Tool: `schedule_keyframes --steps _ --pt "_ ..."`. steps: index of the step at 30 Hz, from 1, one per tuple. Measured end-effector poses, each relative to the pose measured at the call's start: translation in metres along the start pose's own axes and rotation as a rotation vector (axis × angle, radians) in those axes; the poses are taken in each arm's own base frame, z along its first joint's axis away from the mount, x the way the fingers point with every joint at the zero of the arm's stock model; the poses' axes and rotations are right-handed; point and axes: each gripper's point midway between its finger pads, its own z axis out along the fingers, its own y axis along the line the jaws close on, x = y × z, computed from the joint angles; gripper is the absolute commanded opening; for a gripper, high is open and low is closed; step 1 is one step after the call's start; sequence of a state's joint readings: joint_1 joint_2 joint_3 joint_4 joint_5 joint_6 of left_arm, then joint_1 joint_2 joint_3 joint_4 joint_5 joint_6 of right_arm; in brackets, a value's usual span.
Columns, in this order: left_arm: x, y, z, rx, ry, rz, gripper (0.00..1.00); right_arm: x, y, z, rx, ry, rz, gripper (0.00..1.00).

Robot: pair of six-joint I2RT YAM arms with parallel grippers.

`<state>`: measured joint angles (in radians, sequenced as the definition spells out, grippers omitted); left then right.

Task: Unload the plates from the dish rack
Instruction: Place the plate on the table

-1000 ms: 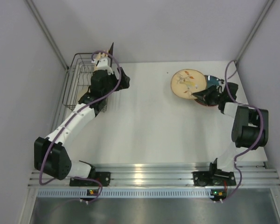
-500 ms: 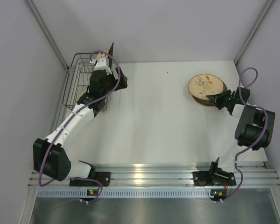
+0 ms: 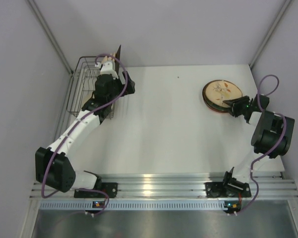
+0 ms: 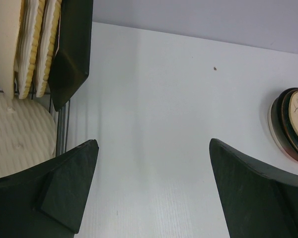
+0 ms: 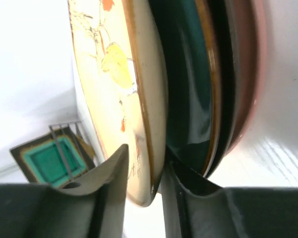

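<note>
Cream plate (image 3: pixel 222 90) now down on stack (image 5: pixel 188 89); right pincer (image 5: pixel 148 166) straddles rim, grip unclear; left pincer (image 4: pixel 153 146) gaping, empty.

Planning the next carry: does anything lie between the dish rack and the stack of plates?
Nothing visible does: only bare table between the dish rack and the stack. The right gripper sits at the stack's right side.

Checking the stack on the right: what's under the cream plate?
Under the cream plate sits a teal plate, then a dark plate and a pinkish plate lowest. Only their edges show; the rest is covered.
</note>
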<state>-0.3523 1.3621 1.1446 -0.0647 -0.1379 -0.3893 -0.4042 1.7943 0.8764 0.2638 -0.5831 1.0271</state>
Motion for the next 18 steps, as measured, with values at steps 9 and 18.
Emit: schedule_keyframes --steps 9,18 --pt "0.001 0.001 0.000 -0.001 0.004 0.000 0.99 0.005 0.014 -0.009 -0.040 0.023 -0.020 0.65" --pt "0.001 0.004 0.000 -0.009 0.008 0.000 0.99 0.034 0.010 -0.036 -0.008 0.095 -0.029 0.70"
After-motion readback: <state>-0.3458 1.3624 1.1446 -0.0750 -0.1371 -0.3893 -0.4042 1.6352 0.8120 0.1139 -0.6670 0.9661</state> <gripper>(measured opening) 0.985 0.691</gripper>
